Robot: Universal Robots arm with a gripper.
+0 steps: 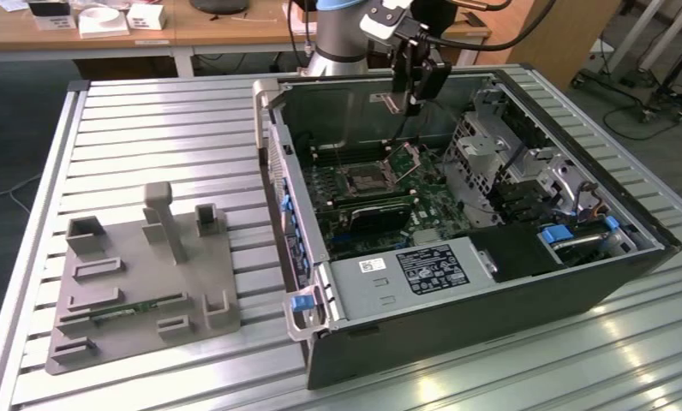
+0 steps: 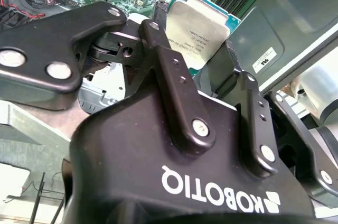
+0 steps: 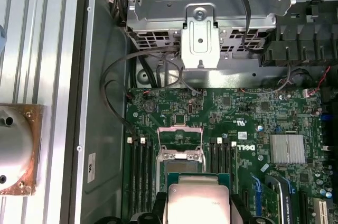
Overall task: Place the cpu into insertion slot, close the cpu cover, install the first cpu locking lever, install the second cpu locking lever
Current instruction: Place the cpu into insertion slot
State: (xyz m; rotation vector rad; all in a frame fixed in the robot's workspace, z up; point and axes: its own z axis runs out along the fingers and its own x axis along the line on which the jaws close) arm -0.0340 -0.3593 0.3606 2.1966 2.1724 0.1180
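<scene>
2 black fingers (image 2: 174, 71) are pinching 1 cpu (image 2: 203, 28) btwn their tips, 1 finger on each of 2 opposite edges. The cpu's silvery lid is facing the camera in the second wrist view. In the first wrist view the same cpu (image 3: 198, 200) is showing its metal lid & green rim. It is hanging in the air over the green board (image 3: 253, 113), apart from it.

1 socket (image 3: 181, 156) is sitting on the board, partly hidden behind the cpu in that view. 1 cover (image 3: 180, 135), a thin metal frame w/ a square window, is standing tilted up & open at 1 side of the socket. Memory slots (image 3: 140, 166) are running in 2 groups, 1 group on each side of the socket; the no. per group I cannot tell. 1 finned silver heatsink (image 3: 288, 149) is sitting on the board, well apart from the socket.

In the exterior view 1 arm (image 1: 338, 38) is reaching over 1 computer case (image 1: 490, 291), which is lying on its side w/ the open face up. The arm's black end is hanging high over the back part of the case, well above the socket (image 1: 358, 181) & the raised cover (image 1: 408, 156). 1 grey power box (image 1: 415, 267) w/ a label is sitting at the near end of the case.

The case is resting on 1 ribbed metal tabletop (image 1: 146, 120). 1 grey holder block (image 1: 146, 257) is lying on the tabletop to the exterior view's left of the case, apart from it, w/ 1 small green strip (image 1: 124, 312) sitting in 1 of its recesses.
</scene>
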